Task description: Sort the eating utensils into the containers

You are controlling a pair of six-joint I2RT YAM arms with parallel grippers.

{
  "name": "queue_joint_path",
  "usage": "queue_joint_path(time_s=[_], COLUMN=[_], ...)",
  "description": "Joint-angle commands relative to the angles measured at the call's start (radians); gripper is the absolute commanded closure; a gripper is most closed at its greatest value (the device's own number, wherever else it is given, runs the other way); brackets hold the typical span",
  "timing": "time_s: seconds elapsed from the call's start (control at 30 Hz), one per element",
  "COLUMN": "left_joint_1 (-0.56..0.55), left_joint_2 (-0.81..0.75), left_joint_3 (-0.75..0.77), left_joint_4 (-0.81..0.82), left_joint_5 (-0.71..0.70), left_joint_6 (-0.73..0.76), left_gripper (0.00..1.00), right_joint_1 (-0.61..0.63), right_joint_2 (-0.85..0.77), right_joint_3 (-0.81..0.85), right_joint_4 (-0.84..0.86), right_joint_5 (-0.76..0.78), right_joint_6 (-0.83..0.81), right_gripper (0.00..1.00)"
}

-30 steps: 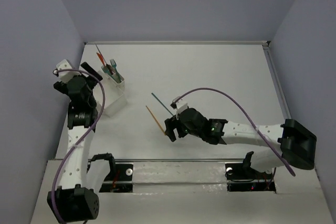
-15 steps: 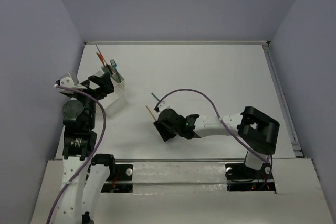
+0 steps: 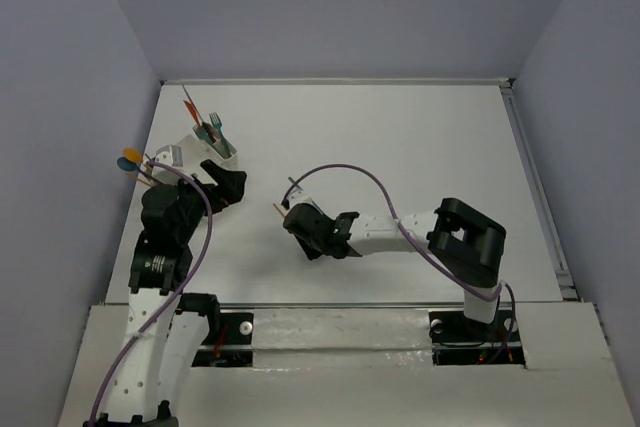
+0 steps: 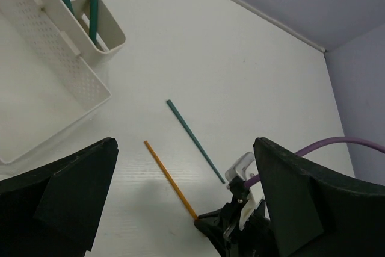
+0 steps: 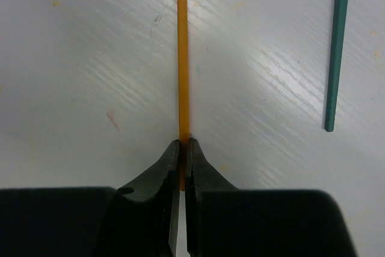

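The white table (image 3: 420,147) fills the middle of the overhead view; the left arm (image 3: 165,237), at lower left, covers part of the white organiser (image 4: 60,67) in the upper left; its tall compartment holds teal utensils (image 4: 93,4) and a red one (image 3: 189,107), standing on end; the left gripper (image 4: 185,148) hangs near it, fingers wide apart; at centre the right gripper (image 5: 182,145) is clamped on one end of the orange stick (image 5: 182,58), which lies on the table; the teal stick (image 5: 335,46) lies near it, not touching.
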Motion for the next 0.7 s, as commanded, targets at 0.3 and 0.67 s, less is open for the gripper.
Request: queue_joint_path(time_s=[0.3,0.67], left_joint_1=[-0.007,-0.016], left_joint_2=[0.028,0.095], left_joint_3=[-0.117,-0.205], left_joint_4=[0.092,0.252], left_joint_5=[0.146,0.246], left_joint_6=[-0.088,-0.181], left_gripper=[0.06,0.14], right_joint_1=[0.012,0.012], right_joint_2=[-0.076,-0.283], right_joint_3=[-0.009,-0.109], right_joint_4=[0.102,0.364], right_joint_5=[0.035,-0.058], right_joint_6=[-0.023,-0.021], right_gripper=[1.0,1.0])
